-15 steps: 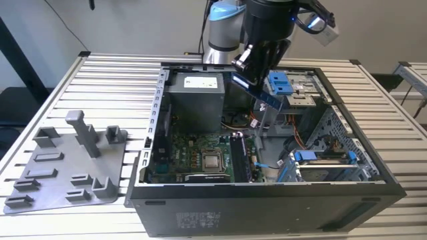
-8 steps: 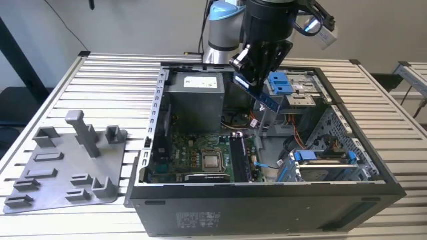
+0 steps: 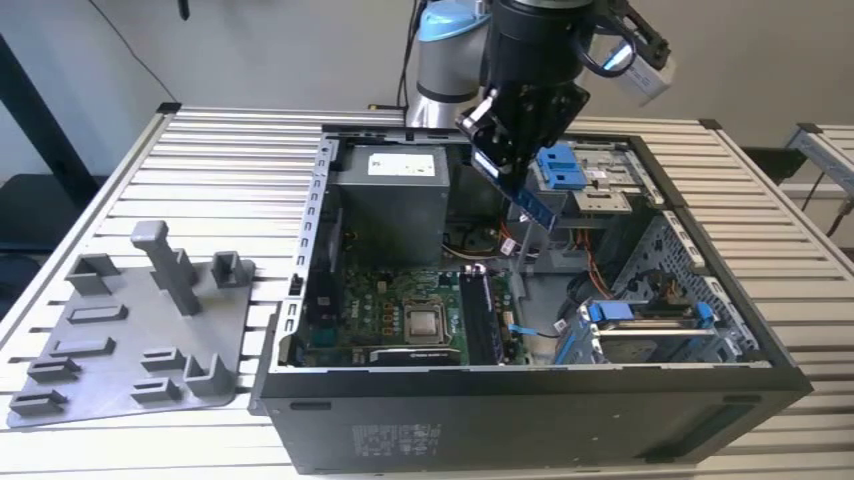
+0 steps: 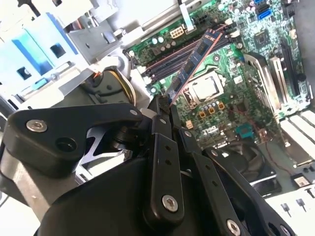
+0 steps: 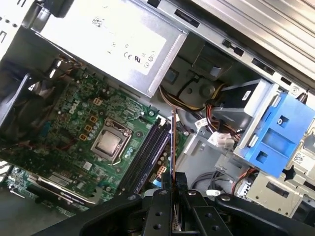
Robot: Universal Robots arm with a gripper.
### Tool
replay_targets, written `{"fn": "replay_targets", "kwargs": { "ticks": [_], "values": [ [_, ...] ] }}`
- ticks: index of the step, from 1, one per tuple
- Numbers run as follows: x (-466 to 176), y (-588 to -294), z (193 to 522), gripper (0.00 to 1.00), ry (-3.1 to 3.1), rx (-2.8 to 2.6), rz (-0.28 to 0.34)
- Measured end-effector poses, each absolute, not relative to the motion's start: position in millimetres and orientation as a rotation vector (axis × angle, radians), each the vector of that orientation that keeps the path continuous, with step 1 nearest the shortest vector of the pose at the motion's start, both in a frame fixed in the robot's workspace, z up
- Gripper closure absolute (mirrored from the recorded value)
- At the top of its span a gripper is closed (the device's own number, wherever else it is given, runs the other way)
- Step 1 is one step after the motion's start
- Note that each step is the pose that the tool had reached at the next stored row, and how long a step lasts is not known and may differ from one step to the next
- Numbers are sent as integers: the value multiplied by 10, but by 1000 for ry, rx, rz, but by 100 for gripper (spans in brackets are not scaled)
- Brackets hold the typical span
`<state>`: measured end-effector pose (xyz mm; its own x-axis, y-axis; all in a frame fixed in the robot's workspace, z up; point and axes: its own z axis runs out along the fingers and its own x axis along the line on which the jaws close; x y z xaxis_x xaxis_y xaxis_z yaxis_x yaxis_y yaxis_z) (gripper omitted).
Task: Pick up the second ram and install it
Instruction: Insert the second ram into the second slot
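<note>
Fingers [image 4: 165, 110] clamped on second ram [image 4: 194, 61] above motherboard [image 4: 231, 93].

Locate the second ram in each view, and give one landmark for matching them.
Exterior view: the second ram hangs tilted from the gripper above the open case.
Second wrist view: it slants out from the jaws over the motherboard.
First wrist view: edge-on, beside the slots.
Shared landmark: the processor socket.

Second ram's [image 4: 194, 61] held end behind pincer [image 4: 165, 105]
</note>
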<state>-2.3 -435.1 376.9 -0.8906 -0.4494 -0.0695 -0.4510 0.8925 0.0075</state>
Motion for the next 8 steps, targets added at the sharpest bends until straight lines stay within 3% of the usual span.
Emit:
{"fn": "replay_targets", "kwargs": {
  "ticks": [8],
  "values": [
    [-23,-4351,3750,86,3028,-538,30]
  ]
}}
